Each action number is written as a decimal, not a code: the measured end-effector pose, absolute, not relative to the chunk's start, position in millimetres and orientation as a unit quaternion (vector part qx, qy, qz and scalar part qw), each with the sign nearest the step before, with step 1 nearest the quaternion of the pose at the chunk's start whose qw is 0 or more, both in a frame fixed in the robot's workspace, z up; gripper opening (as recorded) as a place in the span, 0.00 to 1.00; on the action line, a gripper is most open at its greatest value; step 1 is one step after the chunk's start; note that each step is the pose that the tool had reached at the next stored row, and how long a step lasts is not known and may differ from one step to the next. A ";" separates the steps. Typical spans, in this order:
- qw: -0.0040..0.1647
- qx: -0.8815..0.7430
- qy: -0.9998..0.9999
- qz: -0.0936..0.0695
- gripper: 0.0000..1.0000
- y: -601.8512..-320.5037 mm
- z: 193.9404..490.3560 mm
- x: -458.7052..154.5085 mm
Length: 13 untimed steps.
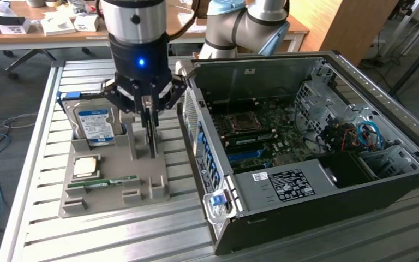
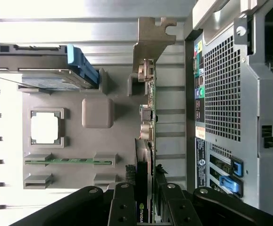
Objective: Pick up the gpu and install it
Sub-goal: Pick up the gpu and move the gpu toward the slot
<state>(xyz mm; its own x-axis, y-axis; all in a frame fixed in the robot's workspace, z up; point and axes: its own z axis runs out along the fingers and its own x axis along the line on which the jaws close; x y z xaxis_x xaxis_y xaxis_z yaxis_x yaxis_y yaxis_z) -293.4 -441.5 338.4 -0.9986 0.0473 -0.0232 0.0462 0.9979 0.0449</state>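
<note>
Wrist view showed the black jaws pinching the thin dark gpu card with its pale silver bracket [image 2: 146,117] — edge-on, upright in the grey moulded parts tray [image 2: 79,146]. Exterior view placed that tray on the slatted aluminium bench [image 1: 39,147], beside the open black computer case [image 1: 304,221].

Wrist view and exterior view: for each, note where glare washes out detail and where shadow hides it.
Wrist view: glare whitens the slatted table and the processor in the tray; the gripper, closed on the gpu, looks dark. Exterior view: even light; a blue light glows on the arm; inside the computer case a corner lies in shadow.
</note>
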 end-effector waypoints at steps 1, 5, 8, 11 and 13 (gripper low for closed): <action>0.012 0.023 0.999 0.022 0.26 -441.4 341.0 -293.4; 0.012 0.023 0.999 0.022 0.26 -441.4 351.9 -293.4; 0.012 0.023 0.999 0.022 0.26 -441.4 358.9 -293.4; 0.012 0.023 0.999 0.022 0.26 -441.5 366.6 -293.4; 0.012 0.023 0.999 0.022 0.26 -441.4 372.0 -293.4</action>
<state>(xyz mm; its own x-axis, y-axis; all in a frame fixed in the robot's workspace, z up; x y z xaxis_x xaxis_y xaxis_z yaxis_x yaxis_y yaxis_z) -293.4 -441.4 372.0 -0.9986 0.0473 -0.0233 0.0463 0.9979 0.0449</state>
